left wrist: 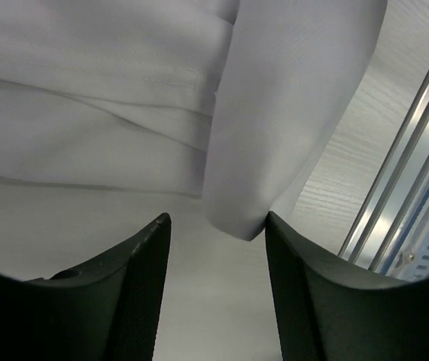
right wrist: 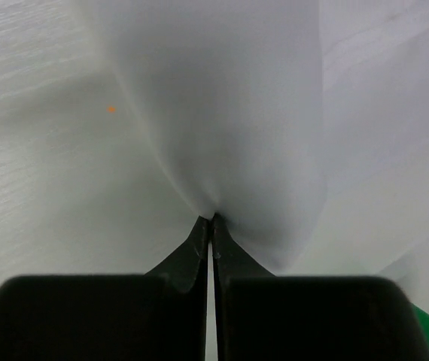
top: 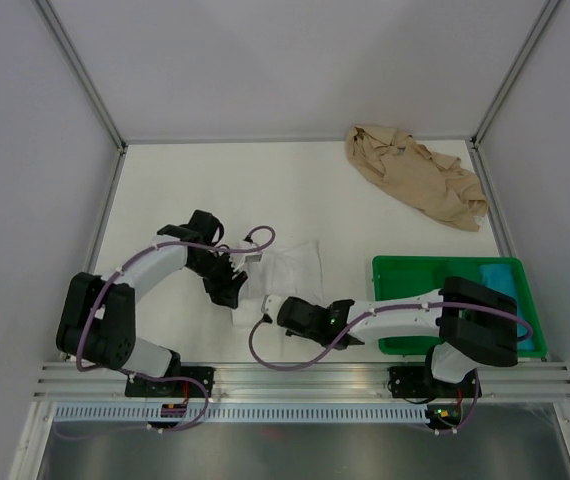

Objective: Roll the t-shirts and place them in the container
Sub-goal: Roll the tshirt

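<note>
Quick update from the remote desk. The white cotton t-shirt [top: 293, 266] lies mostly flat, folded into a compact rectangle, in the middle of the pale wood-grain table [top: 185, 190], right between the two arms. It's nowhere near a neat roll. The crumpled tan-beige cotton t-shirt [top: 417, 178] is way off in the far right corner, untouched. The green plastic tray [top: 397, 268] is on the near right, just beside the white one but not touching it, as far as I can tell.

The right gripper [right wrist: 212, 219] is pinched fully closed on a fold of the white fabric, and you can see the cloth tenting out from the fingertips. The left gripper [left wrist: 217, 219] has its fingers roughly half apart. A folded corner of the white shirt hangs down into the gap, but neither pad is pressing on it, so I'd say that side has hold of nothing.

My read is that we're at the folding stage for the white shirt, with the rolling proper not started.

For the next move, I think the left needs to close on that dangling corner or pick another edge. Then both arms can fold the cloth over. With only one side gripped, I'd expect the shirt to drag along the table instead of folding over.
</note>
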### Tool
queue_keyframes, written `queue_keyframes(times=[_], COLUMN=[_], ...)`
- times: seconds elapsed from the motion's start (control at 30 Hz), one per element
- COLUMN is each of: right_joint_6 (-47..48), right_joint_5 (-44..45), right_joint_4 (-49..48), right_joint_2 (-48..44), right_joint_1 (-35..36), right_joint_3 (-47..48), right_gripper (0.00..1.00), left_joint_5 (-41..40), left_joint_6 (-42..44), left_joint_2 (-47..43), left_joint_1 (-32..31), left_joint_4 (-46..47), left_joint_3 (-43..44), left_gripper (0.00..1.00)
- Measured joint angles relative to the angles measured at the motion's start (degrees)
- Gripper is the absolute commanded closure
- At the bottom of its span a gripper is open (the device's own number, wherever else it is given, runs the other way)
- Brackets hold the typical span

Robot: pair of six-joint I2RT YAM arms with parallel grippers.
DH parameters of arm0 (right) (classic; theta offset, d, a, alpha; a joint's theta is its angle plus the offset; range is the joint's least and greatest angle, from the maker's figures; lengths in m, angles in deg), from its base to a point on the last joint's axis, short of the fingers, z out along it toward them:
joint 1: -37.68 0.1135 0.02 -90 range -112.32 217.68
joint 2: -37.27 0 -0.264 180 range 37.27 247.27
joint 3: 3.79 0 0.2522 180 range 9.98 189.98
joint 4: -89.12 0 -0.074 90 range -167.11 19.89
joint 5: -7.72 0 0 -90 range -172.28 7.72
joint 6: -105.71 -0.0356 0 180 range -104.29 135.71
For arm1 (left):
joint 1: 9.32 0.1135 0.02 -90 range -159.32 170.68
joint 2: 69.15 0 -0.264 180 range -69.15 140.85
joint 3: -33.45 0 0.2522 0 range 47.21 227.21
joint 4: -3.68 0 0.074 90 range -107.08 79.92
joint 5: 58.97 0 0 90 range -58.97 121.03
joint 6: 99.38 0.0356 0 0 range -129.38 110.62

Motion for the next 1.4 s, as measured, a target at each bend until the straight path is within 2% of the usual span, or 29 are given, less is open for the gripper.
queue_keyframes(times=[0.07, 0.2, 0.4, 0.7, 0.83, 1.23, 1.4], right_joint_6=[-0.4, -0.8, -0.9, 0.0, 0.7, 1.1, 1.3], right_joint_5=[-4.3, -13.2, -24.7, -40.0, -46.1, -53.7, -55.2], right_joint_4=[0.0, 0.1, -0.1, -0.1, -0.1, 1.1, 1.4], right_joint_2=[-1.3, -3.5, -7.3, -7.6, -7.1, -3.7, -2.8], right_joint_1=[-3.0, -8.5, -15.1, -24.0, -28.4, -31.8, -33.0], right_joint_3=[0.0, -0.1, -0.4, -0.4, -0.4, -0.4, -0.4], right_gripper=[1.0, 1.0, 1.0, 1.0, 1.0, 1.0, 1.0], left_joint_5=[-1.8, -4.6, -5.7, -6.6, -9.9, -11.8, -13.4], left_joint_6=[-0.3, -0.3, -0.4, 0.9, 1.1, 1.1, 2.3], left_joint_2=[-3.6, -13.0, -17.0, -20.8, -20.6, -18.9, -16.4], left_joint_1=[0.1, 0.1, -1.8, -14.8, -16.0, -19.9, -20.4], left_joint_4=[0.0, 0.5, 1.3, 4.0, 7.9, 19.7, 24.5], left_joint_3=[0.5, 2.6, 3.4, -7.2, -11.0, -16.5, -19.4], left_gripper=[0.35, 0.35, 0.34, 0.32, 0.32, 0.28, 0.31])
